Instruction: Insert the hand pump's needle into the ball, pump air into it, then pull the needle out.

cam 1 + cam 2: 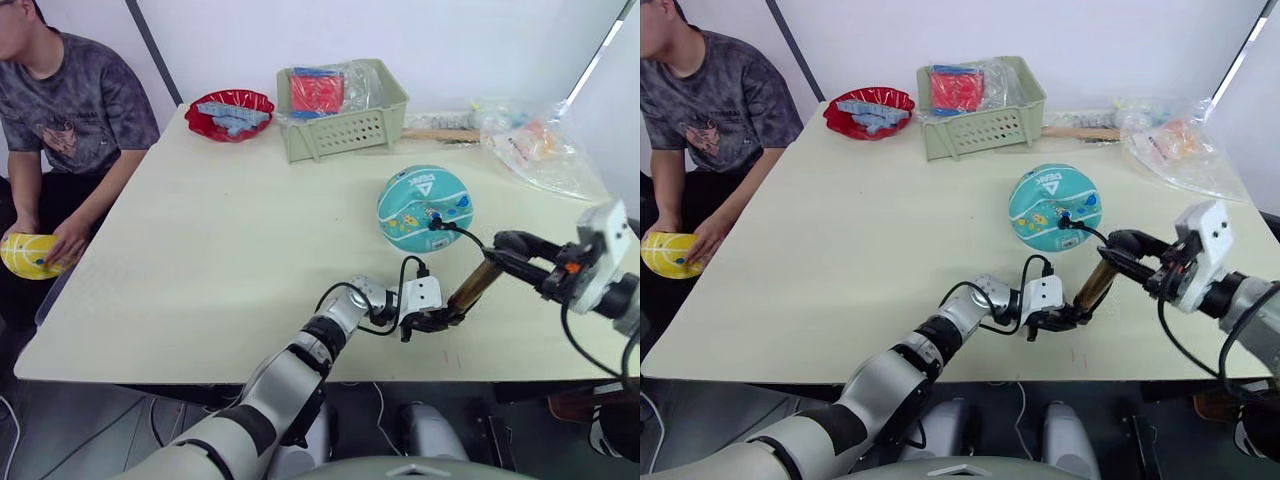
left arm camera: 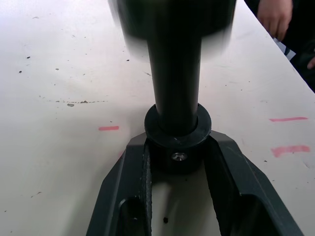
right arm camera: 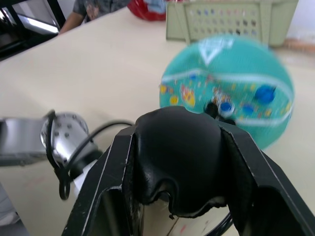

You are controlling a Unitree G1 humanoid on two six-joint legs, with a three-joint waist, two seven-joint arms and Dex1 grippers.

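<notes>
My left gripper (image 1: 432,322) and right gripper (image 1: 500,252) each clamp an end of the slim gold-bronze hand pump (image 1: 473,286). I'd stroke straight along its axis so the hose fitting stays seated in the teal mini basketball (image 1: 424,208).

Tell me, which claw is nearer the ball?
The right claw: it grips the pump's upper end just beside the ball. The left claw holds the pump's lower end, farther from the ball.

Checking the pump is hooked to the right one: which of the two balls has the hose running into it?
The teal ball on the table; the yellow ball sits under a person's hand.
</notes>
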